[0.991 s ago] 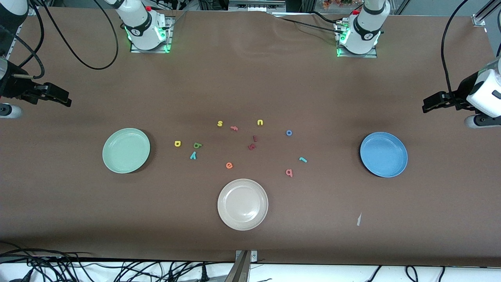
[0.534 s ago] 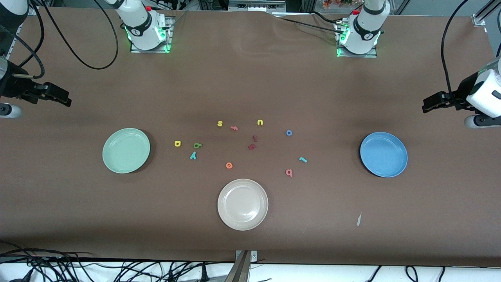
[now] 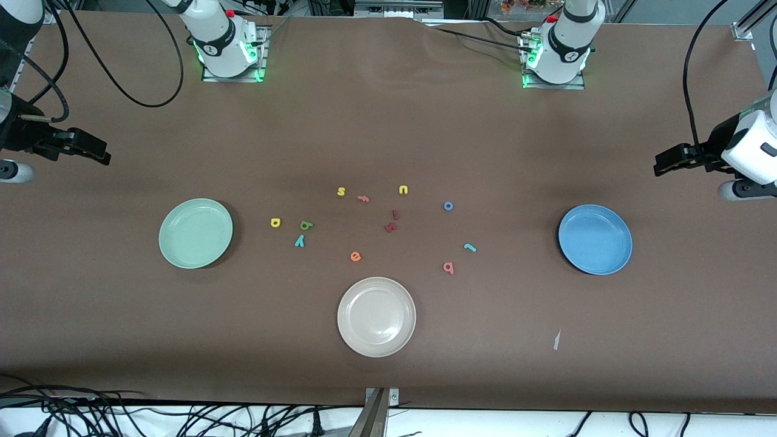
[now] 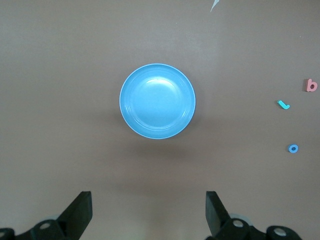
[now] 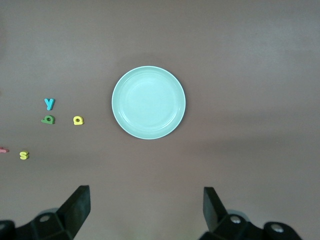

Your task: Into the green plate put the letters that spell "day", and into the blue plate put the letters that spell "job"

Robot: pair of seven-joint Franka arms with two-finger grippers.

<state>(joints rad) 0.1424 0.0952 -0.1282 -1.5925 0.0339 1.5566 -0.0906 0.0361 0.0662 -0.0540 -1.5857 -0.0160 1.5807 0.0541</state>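
The green plate (image 3: 195, 233) lies empty toward the right arm's end, the blue plate (image 3: 595, 239) empty toward the left arm's end. Beside the green plate lie the yellow "a", green "d" and teal "y" (image 3: 299, 241). Toward the blue plate lie the blue "o" (image 3: 448, 206), teal "j" (image 3: 469, 247) and pink "b" (image 3: 448, 267). My right gripper (image 3: 100, 156) hangs open and empty over the table's end, looking at the green plate (image 5: 148, 102). My left gripper (image 3: 663, 164) hangs open and empty over the other end, looking at the blue plate (image 4: 157, 101).
A beige plate (image 3: 376, 316) lies nearest the front camera, mid-table. Other letters lie in the middle: yellow "s" (image 3: 341, 192) and "u" (image 3: 403, 190), orange "f" (image 3: 363, 198) and "e" (image 3: 356, 257), two dark red ones (image 3: 391, 221). A paper scrap (image 3: 556, 340) lies near the front edge.
Both arms have shifted only a trace at the table's ends. The letters and plates lie where they were.
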